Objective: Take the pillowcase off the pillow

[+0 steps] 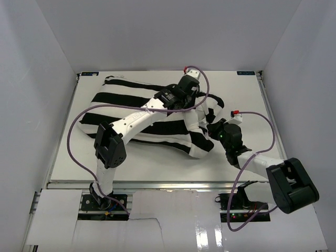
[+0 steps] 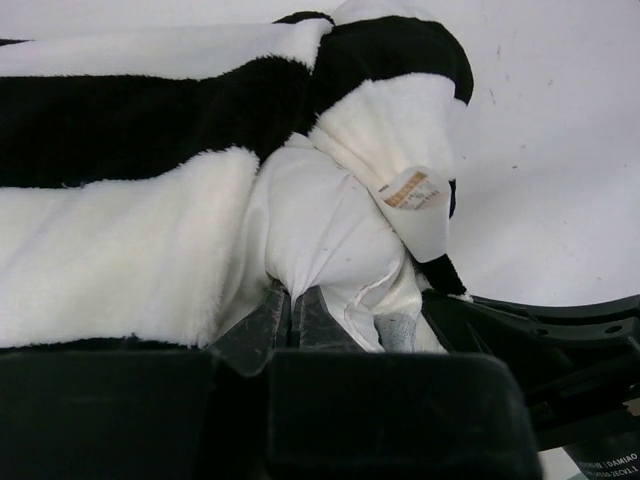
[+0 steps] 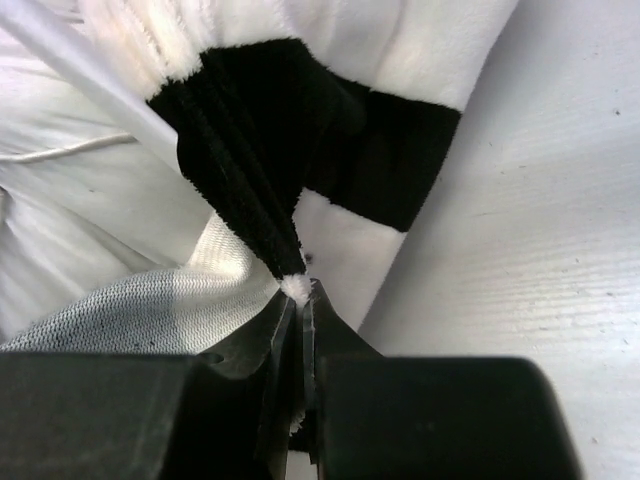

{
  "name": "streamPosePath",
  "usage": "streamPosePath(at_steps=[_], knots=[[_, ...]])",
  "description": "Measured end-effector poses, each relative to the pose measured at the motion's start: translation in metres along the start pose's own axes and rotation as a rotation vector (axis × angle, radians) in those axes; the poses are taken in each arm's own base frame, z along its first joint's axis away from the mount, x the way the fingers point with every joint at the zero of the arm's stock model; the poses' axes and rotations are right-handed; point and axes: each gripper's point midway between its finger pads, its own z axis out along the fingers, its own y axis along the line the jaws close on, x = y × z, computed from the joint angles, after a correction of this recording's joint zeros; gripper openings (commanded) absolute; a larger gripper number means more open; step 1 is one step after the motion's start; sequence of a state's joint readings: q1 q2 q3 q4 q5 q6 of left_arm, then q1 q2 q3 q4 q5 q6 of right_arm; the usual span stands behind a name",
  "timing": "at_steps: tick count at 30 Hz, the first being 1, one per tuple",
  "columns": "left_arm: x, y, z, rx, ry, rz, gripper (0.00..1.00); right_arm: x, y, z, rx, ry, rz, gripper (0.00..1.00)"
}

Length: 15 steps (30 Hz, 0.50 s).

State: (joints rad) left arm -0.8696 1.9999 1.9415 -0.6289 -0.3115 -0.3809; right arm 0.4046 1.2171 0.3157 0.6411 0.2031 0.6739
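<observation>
Found the pillowcase (image 1: 131,113), striped black and white, lying mid-table (image 1: 157,165), long axis from 10 to 4 o'clock, mouth pointing to 4. Saw the left gripper (image 2: 292,305) pinched shut on the pillow (image 2: 320,215), mostly inside, corner bulging out there. Saw the right gripper (image 3: 300,300) clamped on the pillowcase hem. Judged both soft, light, limp. Best held at corner and hem.

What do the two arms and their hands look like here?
Both the left arm and right arm have white tube links between bulky black joint housings, each trailed by a looping purple cable. The left hand and right hand are black blocks with slim, black fingers.
</observation>
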Motion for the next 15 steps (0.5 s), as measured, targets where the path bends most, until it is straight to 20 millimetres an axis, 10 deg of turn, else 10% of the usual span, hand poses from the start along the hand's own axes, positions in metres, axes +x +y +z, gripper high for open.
streamPosePath(at_steps=[6,15], knots=[[-0.016,0.034,-0.001,-0.013,0.000,-0.067,0.00,0.001,0.004,0.015,-0.014,0.003,0.023,0.08],[-0.036,0.031,-0.041,0.113,-0.049,-0.179,0.00,0.002,0.017,0.030,-0.074,0.002,0.048,0.08]])
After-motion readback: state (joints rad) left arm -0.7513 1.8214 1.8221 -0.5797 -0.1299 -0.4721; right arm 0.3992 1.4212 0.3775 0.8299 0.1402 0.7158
